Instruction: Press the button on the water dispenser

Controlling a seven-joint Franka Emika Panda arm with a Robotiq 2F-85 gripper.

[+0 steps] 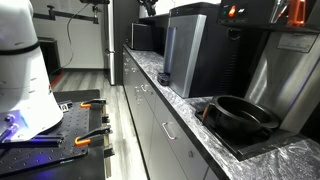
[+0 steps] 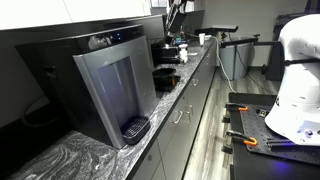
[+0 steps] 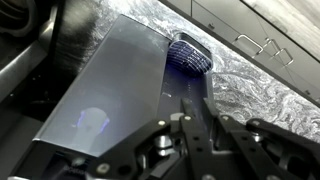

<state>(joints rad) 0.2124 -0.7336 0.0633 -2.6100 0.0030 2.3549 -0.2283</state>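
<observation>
The water dispenser is a tall box with a silver-grey front and black sides, standing on the marbled counter. In the wrist view I look down its front panel to the drip tray at its foot. A faint bluish round patch shows on the panel. My gripper is close above the dispenser's front, its two black fingers nearly closed with nothing between them. I cannot tell whether the tips touch the panel. I can make out the gripper in both exterior views.
A round black pan sits on the counter beside the dispenser. A smaller black machine stands on its other side. Grey cabinet fronts with handles run below the counter. My white base stands on a table with orange-handled tools.
</observation>
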